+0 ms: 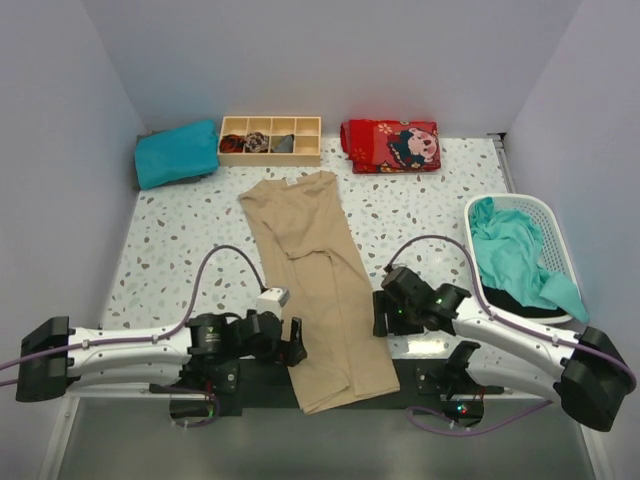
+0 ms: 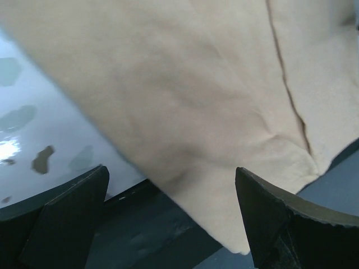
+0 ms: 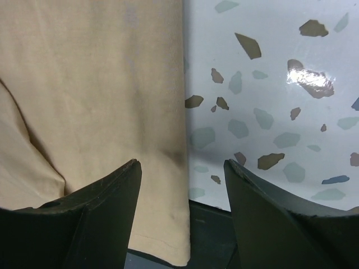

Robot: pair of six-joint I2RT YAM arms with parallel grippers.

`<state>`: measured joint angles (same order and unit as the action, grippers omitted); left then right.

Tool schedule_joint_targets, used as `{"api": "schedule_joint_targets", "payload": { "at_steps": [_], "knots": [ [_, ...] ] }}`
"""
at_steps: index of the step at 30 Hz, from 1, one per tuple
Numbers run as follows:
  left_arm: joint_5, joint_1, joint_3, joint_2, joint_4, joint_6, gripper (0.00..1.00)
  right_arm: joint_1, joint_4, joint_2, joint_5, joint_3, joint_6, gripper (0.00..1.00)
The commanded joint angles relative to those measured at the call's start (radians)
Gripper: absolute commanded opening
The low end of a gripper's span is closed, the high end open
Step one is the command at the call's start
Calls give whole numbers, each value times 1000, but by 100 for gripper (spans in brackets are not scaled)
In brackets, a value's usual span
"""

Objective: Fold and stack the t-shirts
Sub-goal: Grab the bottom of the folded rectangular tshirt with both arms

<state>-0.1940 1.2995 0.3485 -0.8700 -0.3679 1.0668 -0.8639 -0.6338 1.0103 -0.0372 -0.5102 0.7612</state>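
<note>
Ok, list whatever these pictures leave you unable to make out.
- Top view: the dark item in the basket, mostly covered by the teal shirt.
- Top view: what fills the tray, too small to tell.
- Top view: sleeves of the tan shirt, hidden in its own folds.
- Left wrist view: the tan shirt is blurred and cut off by the top edge.

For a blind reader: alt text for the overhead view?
A tan shirt, folded lengthwise, lies between the open left end effector and right end effector. Behind: folded teal shirt, box, red cloth; a basket at right holds a loose teal shirt.
</note>
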Motion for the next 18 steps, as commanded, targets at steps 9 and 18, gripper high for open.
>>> {"api": "schedule_joint_targets", "payload": {
  "at_steps": [9, 18],
  "knots": [
    [-582, -15, 253, 77, -292, 61, 100, -4, 207, 140, -124, -218, -216, 69],
    [-688, -272, 435, -110, -141, -205, 100, 129, 326, 758, -66, -831, -460, 69]
  ]
}}
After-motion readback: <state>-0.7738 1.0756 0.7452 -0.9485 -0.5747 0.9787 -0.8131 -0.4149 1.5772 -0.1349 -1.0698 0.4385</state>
